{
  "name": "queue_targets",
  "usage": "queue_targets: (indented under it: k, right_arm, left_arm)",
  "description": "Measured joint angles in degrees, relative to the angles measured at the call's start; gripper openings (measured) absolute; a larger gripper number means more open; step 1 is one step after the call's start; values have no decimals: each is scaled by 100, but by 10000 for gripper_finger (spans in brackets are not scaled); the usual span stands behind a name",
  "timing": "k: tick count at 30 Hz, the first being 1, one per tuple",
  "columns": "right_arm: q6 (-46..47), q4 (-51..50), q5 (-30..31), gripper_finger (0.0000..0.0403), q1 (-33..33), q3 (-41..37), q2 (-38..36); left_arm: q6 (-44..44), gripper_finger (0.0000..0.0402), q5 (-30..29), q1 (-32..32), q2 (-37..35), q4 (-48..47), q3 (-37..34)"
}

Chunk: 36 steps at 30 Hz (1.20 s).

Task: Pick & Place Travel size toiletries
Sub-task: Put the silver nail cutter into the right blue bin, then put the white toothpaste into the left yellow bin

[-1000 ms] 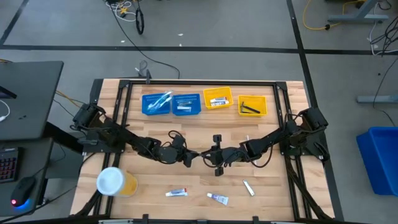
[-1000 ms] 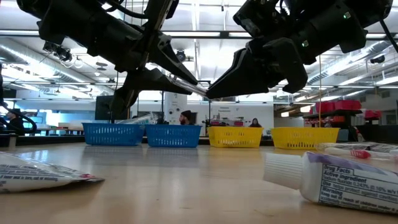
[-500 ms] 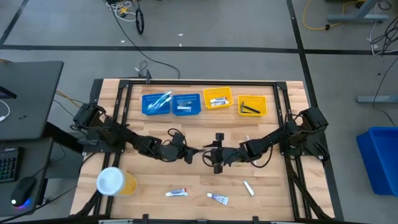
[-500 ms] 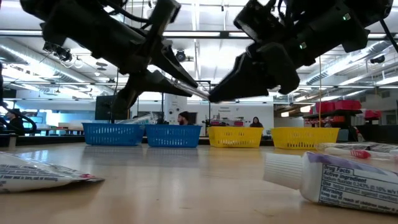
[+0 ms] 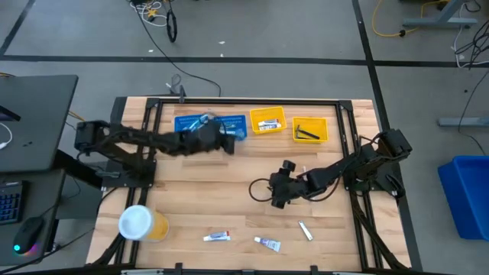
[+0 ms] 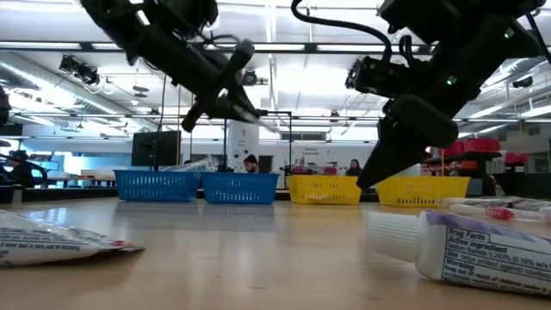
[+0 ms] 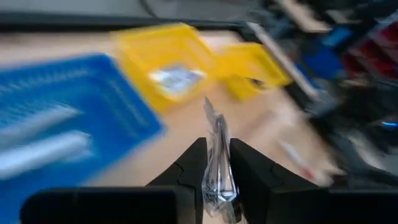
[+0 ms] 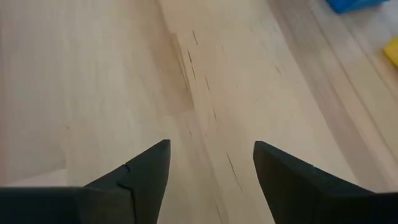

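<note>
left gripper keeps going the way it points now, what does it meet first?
Probably the yellow tray holding silvery packets, past the blue tray. The left gripper, shut on a clear packet, points that way; depth is unclear.

Table (image 5: 252,164): pale wood planks, matt, fine grain and dark streaks seen. Trays, blue (image 5: 229,126) and yellow (image 5: 267,120): perforated plastic. Packet (image 7: 217,158) pinched in left gripper (image 7: 217,168): clear crinkled glossy film. Toothpaste tube (image 6: 461,245): smooth plastic, ribbed cap.

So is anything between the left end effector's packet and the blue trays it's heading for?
Nothing visible blocks it. The left end effector is shut on a clear-wrapped packet and already hangs at the blue trays. The right end effector is open and empty over bare table, well clear.
</note>
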Motion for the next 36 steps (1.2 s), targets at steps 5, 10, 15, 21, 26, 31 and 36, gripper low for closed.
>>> queue_targets:
  k: [5, 10, 15, 21, 26, 31, 36]
  right_arm:
    - [-105, 444, -50, 228, -81, -149, 2]
    - [-106, 453, -61, 218, -135, -176, 3]
    - [-134, 466, -61, 210, -145, -176, 4]
    - [-148, 491, -64, 202, -143, -176, 4]
    - [-148, 497, -66, 204, -143, -176, 6]
    - [-148, 497, -67, 211, -143, -176, 7]
    - [-148, 497, -82, 216, -143, -176, 9]
  left_arm:
    - [276, 63, 742, 1105, 26, -687, -8]
    - [1005, 66, 1320, 1534, 376, -725, 12]
    - [1748, 71, 1290, 1588, 781, -746, 279]
    - [2495, 68, 1040, 1559, 1133, -788, 492]
    - [2929, 93, 938, 1559, 1133, -857, 492]
    - [2934, 123, 827, 1559, 1131, -1140, 492]
    - [2938, 140, 789, 1559, 1129, -1170, 492]
